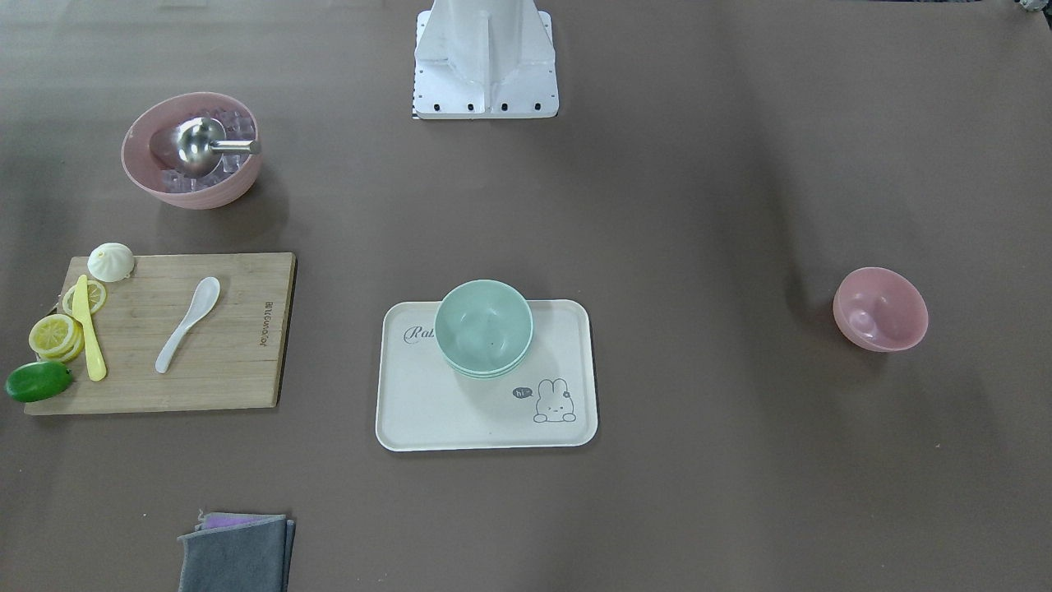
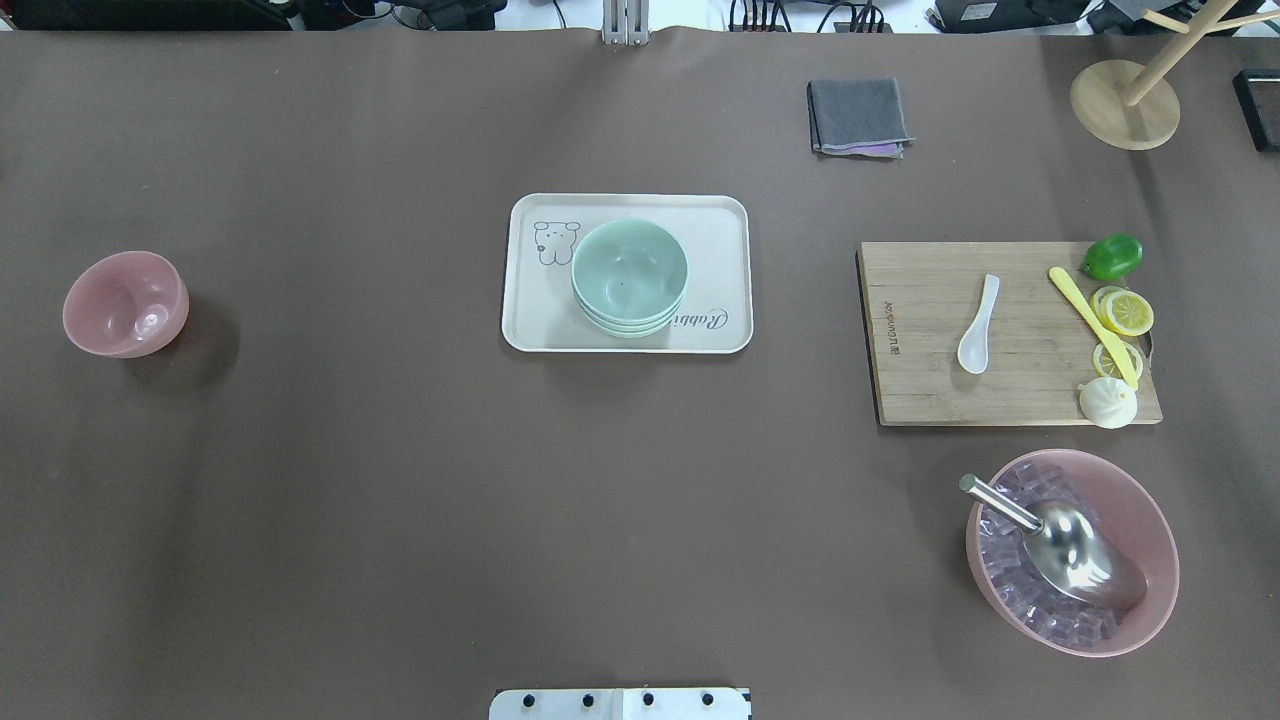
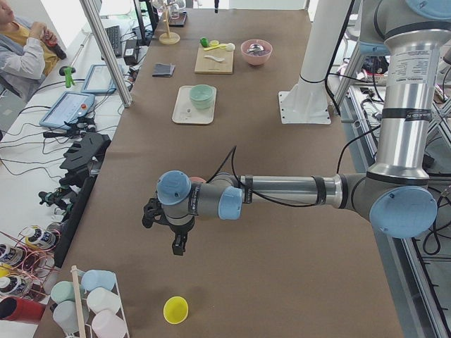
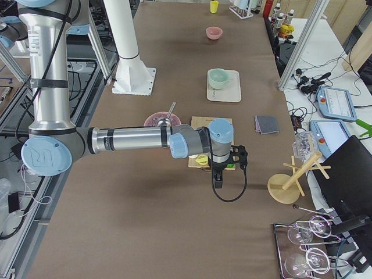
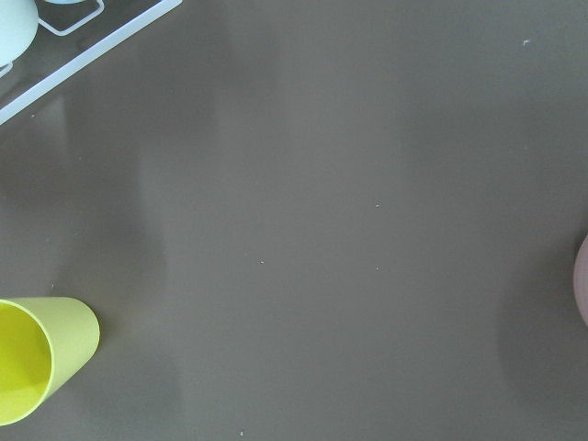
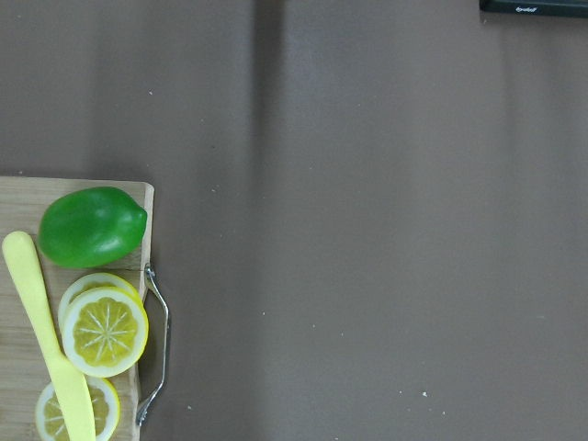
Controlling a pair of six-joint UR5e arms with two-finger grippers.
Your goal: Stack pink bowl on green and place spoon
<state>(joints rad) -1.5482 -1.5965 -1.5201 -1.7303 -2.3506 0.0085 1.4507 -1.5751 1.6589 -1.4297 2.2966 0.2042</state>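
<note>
A small pink bowl point(image 1: 880, 309) stands alone on the brown table, at the far left in the overhead view point(image 2: 125, 303). A stack of green bowls point(image 1: 483, 327) sits on a cream tray point(image 1: 427, 411) at the table's middle point(image 2: 629, 275). A white spoon point(image 1: 189, 322) lies on a wooden cutting board point(image 1: 238, 362). My left gripper point(image 3: 176, 243) hangs over the table's left end near the pink bowl. My right gripper point(image 4: 217, 181) hangs past the board's outer end. Both show only in the side views, so I cannot tell if they are open or shut.
A large pink bowl point(image 2: 1072, 550) holds ice cubes and a metal scoop. A lime point(image 6: 92, 226), lemon slices point(image 6: 104, 331), a yellow knife point(image 2: 1092, 312) and a bun point(image 2: 1107, 402) lie at the board's end. A grey cloth point(image 2: 858, 116), a wooden stand point(image 2: 1125, 103) and a yellow cup point(image 5: 37, 367) are nearby.
</note>
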